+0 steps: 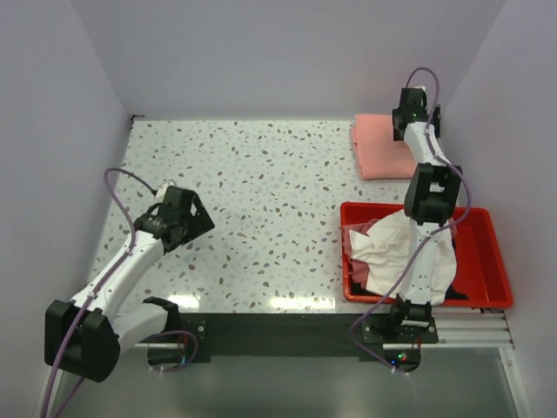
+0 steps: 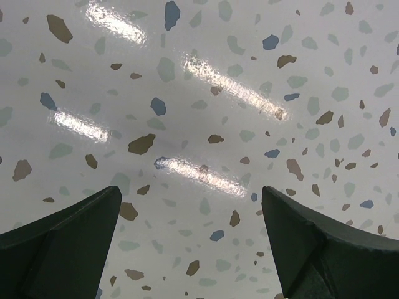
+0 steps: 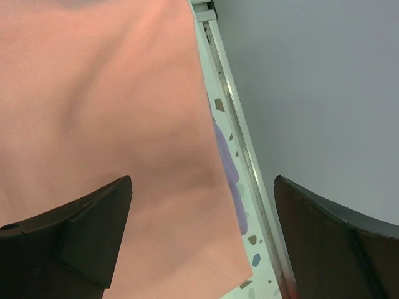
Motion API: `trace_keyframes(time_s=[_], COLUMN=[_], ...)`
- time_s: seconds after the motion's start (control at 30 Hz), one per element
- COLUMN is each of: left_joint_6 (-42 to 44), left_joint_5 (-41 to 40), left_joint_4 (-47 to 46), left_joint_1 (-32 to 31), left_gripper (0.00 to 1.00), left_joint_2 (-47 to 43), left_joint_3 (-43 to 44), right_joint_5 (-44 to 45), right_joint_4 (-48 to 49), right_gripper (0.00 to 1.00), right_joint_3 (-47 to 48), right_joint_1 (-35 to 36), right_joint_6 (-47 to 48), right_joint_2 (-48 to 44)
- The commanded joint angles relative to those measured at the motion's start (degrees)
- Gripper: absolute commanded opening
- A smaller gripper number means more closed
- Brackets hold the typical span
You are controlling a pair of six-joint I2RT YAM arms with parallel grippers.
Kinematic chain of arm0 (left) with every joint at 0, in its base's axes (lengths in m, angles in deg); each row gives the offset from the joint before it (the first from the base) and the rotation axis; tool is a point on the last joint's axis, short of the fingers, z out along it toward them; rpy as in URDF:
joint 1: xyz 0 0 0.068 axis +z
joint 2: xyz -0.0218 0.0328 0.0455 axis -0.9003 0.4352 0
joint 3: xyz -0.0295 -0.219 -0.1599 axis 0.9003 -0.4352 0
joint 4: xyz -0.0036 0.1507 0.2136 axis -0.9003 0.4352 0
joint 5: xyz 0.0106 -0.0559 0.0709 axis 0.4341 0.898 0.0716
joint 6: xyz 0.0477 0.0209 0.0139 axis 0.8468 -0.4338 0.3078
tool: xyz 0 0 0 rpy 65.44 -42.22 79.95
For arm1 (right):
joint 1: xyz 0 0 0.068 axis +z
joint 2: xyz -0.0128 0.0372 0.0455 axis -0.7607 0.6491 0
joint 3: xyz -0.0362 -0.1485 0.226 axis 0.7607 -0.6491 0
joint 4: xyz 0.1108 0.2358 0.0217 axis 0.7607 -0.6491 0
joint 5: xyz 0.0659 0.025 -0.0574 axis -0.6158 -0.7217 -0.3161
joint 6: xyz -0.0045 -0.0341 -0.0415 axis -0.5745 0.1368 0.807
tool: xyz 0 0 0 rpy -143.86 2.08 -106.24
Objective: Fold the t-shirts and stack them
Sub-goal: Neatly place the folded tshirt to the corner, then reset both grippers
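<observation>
**Right claw.** The right claw [image 3: 202, 187] is spread, with nothing between its fingers [image 3: 68, 237]. One finger lies over the folded salmon-pink cloth t-shirt [image 3: 112, 124]. The other lies past the shirt's right edge, in front of the pale wall. Whether a finger touches the cloth cannot be told. A narrow strip of lavender cloth [image 3: 229, 165] shows from under that right edge.

In the top view, this claw [image 1: 416, 109] is at the far right corner of the surface. It sits above the far right part of the salmon-pink shirt [image 1: 379, 148], which lies flat as a rectangle.

**Left claw.** The left claw [image 2: 190, 205] is also spread and holds nothing. Only the white speckled terrazzo surface [image 2: 218, 93] shows between its fingers [image 2: 62, 243]. In the top view it [image 1: 193, 222] is on the left side, well apart from all cloth.

**Surroundings.** A red rectangular plastic bin [image 1: 487, 261] stands at the near right. It is just near of the salmon-pink shirt. A crumpled cream-white cloth t-shirt [image 1: 392, 252] fills the bin's left half, partly hidden by the right arm.
</observation>
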State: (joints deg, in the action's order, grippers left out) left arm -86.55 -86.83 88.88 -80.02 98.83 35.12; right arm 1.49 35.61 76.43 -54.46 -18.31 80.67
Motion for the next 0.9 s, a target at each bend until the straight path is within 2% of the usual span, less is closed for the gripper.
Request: trace_keyframes(time_s=[0.0,0.2,0.37,0.47,0.53,0.67,0.77,0.87], left_joint_6=[-0.3,0.7,1.2,1.5,1.5,1.6,1.6,1.4], left_joint_5=[-0.8,0.3,1.4,1.4,1.6,1.8,1.6,1.5], left_joint_4=[-0.5,-2.0,-3.3,-3.5,-3.5,-2.6,-2.0,-1.3], left_joint_1=[0.2,0.2,0.2,0.2,0.2,0.2,0.2,0.2], left_gripper=[1.00,1.00,1.00,1.00,1.00,1.00,1.00,1.00], left_joint_2=[-1.7,-2.8,-5.0,-6.3,-6.9,-8.1,-9.0,-10.1], left_joint_3=[2.8,3.7,4.3,4.8,4.9,5.3,5.7,5.8], right_joint_5=[-1.0,-6.7,-11.8,-9.8,-8.6,-13.0,-9.2,-10.1], right_joint_4=[3.0,2.9,9.1,11.2,10.5,11.6,9.9,7.6], right_gripper=[0.99,0.99,0.99,0.99,0.99,0.99,0.99,0.99], right_joint_3=[-2.8,-11.3,-24.1,-31.3,-33.6,-42.0,-44.6,-49.5], right_joint_1=[-0.2,0.3,1.8,4.2,4.5,9.8,15.2,19.1], right_joint_6=[-3.1,-6.6,-10.0,-9.5,-12.4,-16.5,-16.3,-18.2], right_joint_2=[-8.3,-18.0,-28.6,-35.6,-40.5,-49.0,-53.6,-58.2])
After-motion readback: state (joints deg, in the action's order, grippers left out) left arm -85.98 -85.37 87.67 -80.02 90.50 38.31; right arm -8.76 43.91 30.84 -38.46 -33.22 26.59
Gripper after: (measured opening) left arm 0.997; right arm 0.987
